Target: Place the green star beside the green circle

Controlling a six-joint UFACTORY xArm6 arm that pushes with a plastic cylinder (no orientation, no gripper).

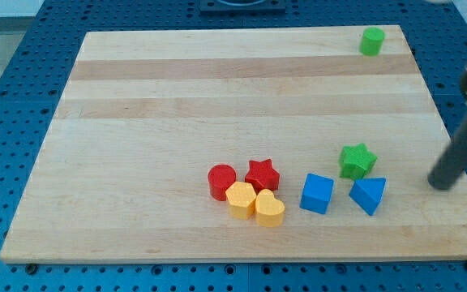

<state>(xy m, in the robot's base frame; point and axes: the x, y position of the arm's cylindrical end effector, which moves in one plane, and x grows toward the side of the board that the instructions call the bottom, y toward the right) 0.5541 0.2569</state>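
The green star [357,160] lies on the wooden board [217,97] at the lower right. The green circle [371,40] stands far from it at the board's top right corner. My tip [439,186] is at the view's right, near the board's right edge, about a hundred pixels right of the green star and a little lower. It touches no block.
A blue cube [316,194] and a blue triangle block [368,195] sit just below the green star. To their left is a cluster: red circle [221,181], red star [261,174], yellow hexagon [241,199], yellow heart [269,209].
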